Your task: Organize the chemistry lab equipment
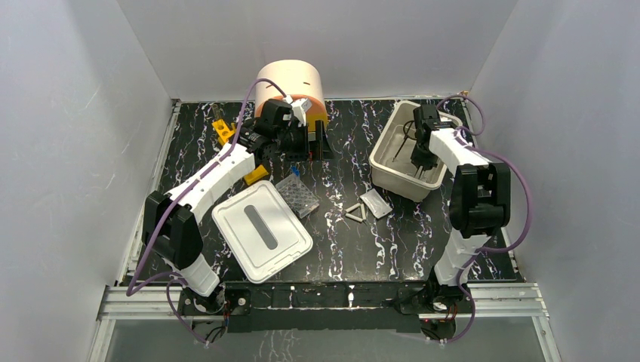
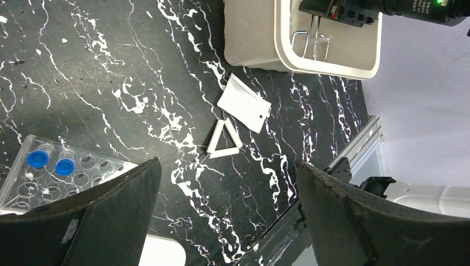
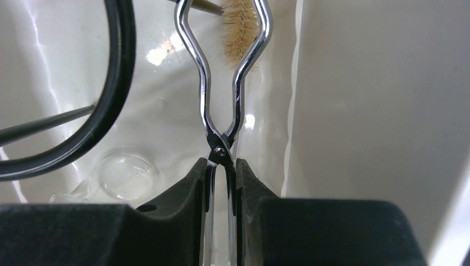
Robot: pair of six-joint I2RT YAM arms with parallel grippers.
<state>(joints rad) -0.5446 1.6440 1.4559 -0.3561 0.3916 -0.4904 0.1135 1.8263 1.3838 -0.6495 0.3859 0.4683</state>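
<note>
Partly sorted: the white bin [image 1: 382,161] at the far right corner of the table [image 1: 392,245] holds support ring and brush [image 3: 239,25].
Well plate [image 1: 297,194] and white triangle [image 2: 216,135] lie near the table's middle, not yet sorted; left gripper [image 2: 226,166] stands wide, empty; right gripper [image 3: 221,166], narrow, holds metal tongs [image 3: 206,83] in the bin.

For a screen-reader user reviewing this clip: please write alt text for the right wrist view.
The right arm's fingers clamp chrome tongs near their pivot, inside the white bin. A bristle brush shows behind the tongs' arms at top; a black support ring and a clear round dish lie to the left.
</note>
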